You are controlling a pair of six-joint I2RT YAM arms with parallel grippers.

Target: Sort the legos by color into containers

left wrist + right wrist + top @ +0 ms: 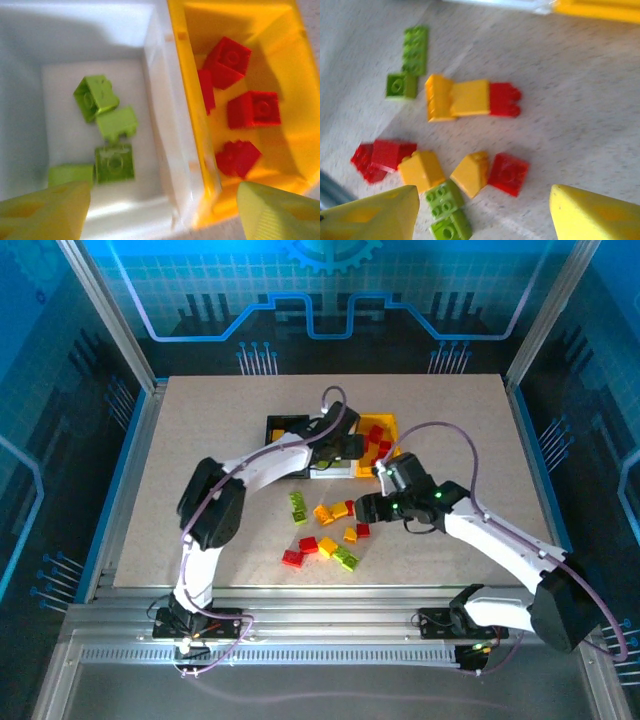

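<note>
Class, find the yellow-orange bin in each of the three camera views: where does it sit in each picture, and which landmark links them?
Top external: yellow-orange bin just above centre, right end of the bin row, red bricks inside.
Left wrist: right half of the frame, red bricks inside.
Right wrist: a strip along the top right edge.
Shared landmark: the white bin, directly on its left in all three.

Glossy plastic legos [470, 97]; smooth plastic bins [196, 135]; matt speckled table [580, 115].
</note>
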